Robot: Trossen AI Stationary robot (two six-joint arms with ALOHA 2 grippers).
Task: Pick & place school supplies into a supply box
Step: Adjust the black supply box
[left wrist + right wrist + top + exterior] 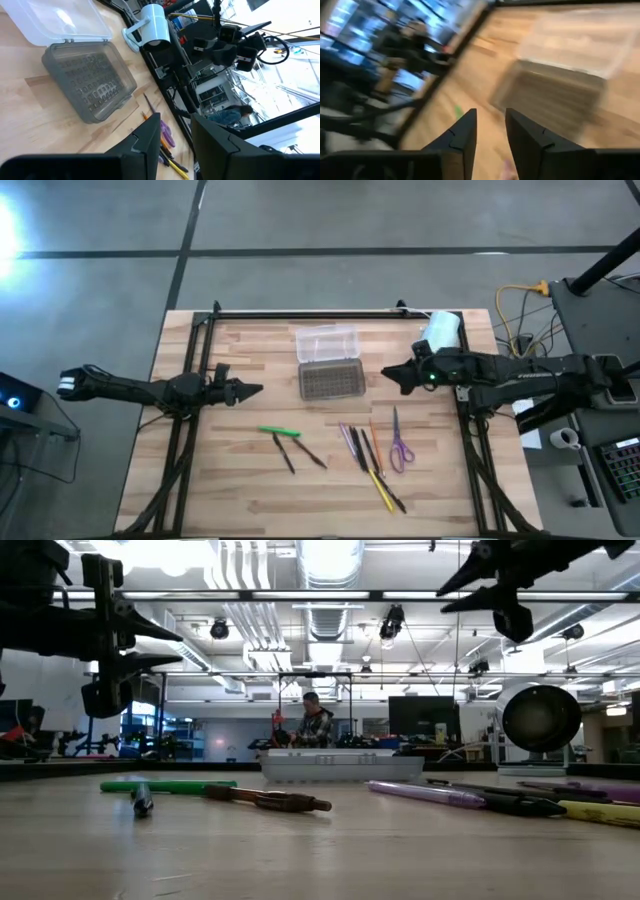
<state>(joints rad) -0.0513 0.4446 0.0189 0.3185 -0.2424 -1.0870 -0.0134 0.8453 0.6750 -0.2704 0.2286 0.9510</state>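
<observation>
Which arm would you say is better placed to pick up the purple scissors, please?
Probably the right. Its pincer hangs open beside the box, on the same side as the scissors; the left pincer hangs to the left of the box.

Workshop hall seen around a wooden table

A grey concrete floor [330,220] crossed by dark seams was seen around the butcher-block table [250,480]; bright ceiling lights [330,555] and ducts were shown overhead, and a seated person [314,725] was visible among distant benches and monitors.
</observation>
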